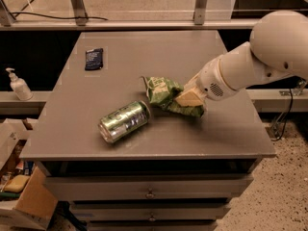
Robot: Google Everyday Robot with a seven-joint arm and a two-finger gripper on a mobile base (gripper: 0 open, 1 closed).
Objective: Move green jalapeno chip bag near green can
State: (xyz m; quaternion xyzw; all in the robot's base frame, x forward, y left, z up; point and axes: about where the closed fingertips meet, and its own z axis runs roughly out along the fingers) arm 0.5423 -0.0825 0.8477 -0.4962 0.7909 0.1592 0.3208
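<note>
The green jalapeno chip bag (163, 91) is a crumpled green foil bag lying on the grey table (226, 129), just right of centre. The green can (124, 121) lies on its side to the bag's lower left, with its near end almost touching the bag's left edge. My gripper (188, 100) reaches in from the right on a white arm (240, 71). It is opening at the right part of the bag, low over the table top. One tan finger (191, 98) shows on top of the bag; the other is hidden under the foil.
A small flat dark blue packet (94, 58) lies at the table's back left. A white pump bottle (17, 85) stands on a ledge to the left. Cardboard boxes (19, 196) sit on the floor at lower left. Drawers (149, 192) run below the table's front edge.
</note>
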